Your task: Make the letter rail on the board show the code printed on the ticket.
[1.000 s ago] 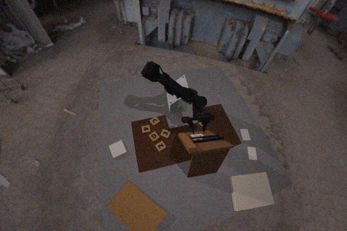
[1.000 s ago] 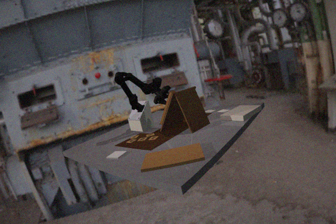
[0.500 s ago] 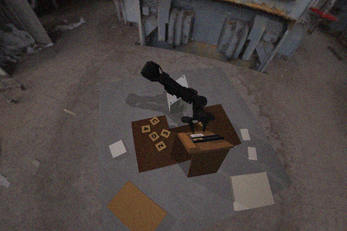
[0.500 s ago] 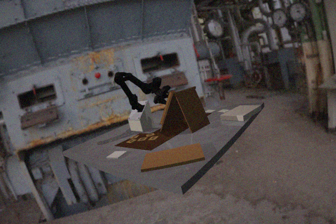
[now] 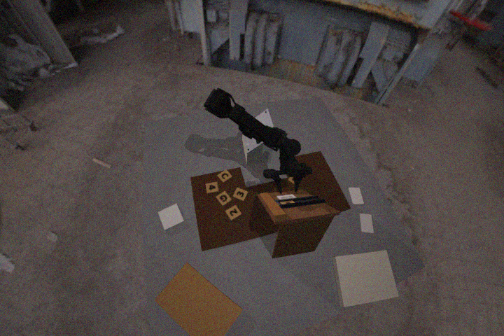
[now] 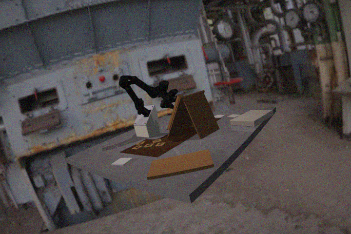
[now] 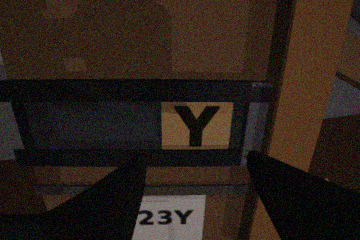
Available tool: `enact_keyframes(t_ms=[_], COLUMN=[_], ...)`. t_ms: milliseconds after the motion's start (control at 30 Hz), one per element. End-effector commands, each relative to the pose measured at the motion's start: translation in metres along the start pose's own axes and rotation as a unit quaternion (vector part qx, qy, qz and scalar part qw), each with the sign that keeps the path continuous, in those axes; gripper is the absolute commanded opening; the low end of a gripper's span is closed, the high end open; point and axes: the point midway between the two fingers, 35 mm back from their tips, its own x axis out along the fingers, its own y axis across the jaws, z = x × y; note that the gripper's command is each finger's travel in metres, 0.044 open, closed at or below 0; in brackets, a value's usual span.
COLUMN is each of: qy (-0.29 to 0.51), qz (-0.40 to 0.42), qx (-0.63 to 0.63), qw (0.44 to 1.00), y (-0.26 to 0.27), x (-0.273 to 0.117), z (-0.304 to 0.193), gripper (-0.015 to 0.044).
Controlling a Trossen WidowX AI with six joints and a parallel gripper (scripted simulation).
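The board (image 5: pixel 309 211) (image 6: pixel 201 113) stands tilted, carrying the dark rail (image 5: pixel 306 201) (image 7: pixel 113 91). A Y tile (image 7: pixel 220 136) sits upright between the rail's bars near its right end in the wrist view; the channel left of it is empty. The ticket (image 5: pixel 285 197) (image 7: pixel 198 202) shows "23Y"; my left finger covers its left edge. My gripper (image 5: pixel 288 191) (image 7: pixel 198 156) is open and empty, with its tips over the rail's lower bar, below the Y tile in the wrist view. Loose tiles 2 (image 5: pixel 233 212), 3 (image 5: pixel 240 194), G (image 5: pixel 223 198), 4 (image 5: pixel 211 187) and C (image 5: pixel 224 175) lie on the brown mat (image 5: pixel 211 235).
Another tile (image 5: pixel 291 179) is partly hidden behind the gripper. An orange slab (image 5: pixel 199 301) (image 6: pixel 181 165) and a cream block (image 5: pixel 367 277) (image 6: pixel 250 117) lie on the grey counter. A white card (image 5: pixel 171 216) (image 6: pixel 122 161) lies beside the mat. Two white cards (image 5: pixel 355 195) (image 5: pixel 366 222) lie beyond the board.
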Motion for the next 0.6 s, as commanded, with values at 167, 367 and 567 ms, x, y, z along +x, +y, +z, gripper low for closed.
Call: enact_keyframes(t_ms=[167, 367, 567], qy=[-0.002, -0.002, -0.002], qz=[-0.002, -0.002, -0.002], qx=[0.007, 0.007, 0.007], qw=[1.0, 1.0, 1.0], y=[-0.0019, -0.0023, -0.0028], x=[-0.0012, -0.0015, -0.0017], z=[0.0034, 0.0041, 0.0048], gripper=[0.0295, 0.0295, 0.0295])
